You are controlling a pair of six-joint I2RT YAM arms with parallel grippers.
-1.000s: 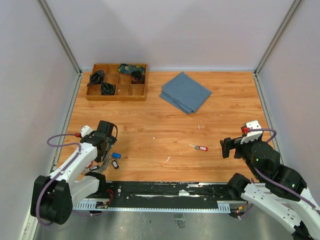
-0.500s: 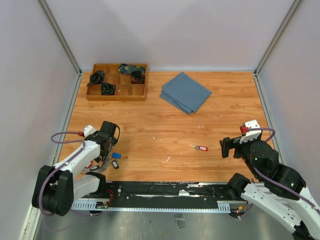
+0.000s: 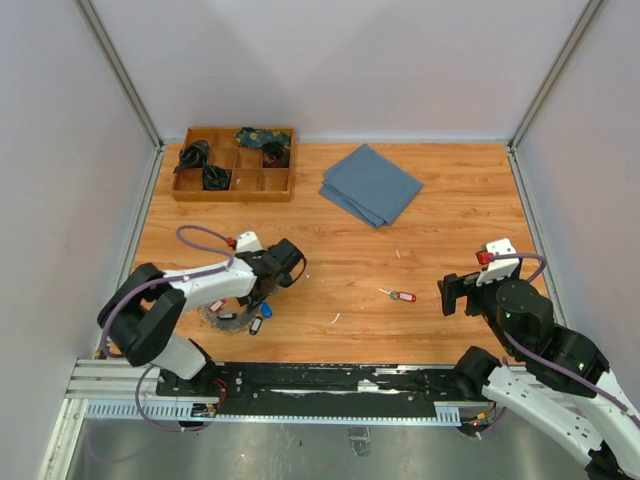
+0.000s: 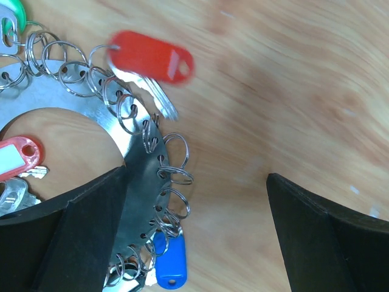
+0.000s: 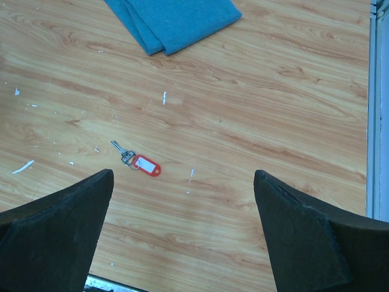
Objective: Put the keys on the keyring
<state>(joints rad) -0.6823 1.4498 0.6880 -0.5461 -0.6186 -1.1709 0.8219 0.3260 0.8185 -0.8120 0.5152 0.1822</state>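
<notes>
Found left gripper [image 4: 194,243] spread wide, empty, keyring [image 4: 79,97] at its 8 o'clock in top view. Found right gripper [image 5: 182,243] spread, empty; red-tagged key [image 5: 138,163] at its 9 o'clock, well apart from keyring. Advise descending square, pinching the tag, leaving the loop free.

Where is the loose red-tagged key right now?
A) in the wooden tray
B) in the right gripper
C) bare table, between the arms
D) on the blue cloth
C: the red-tagged key lies alone on the table, ahead of the open right gripper, which holds nothing.
</notes>
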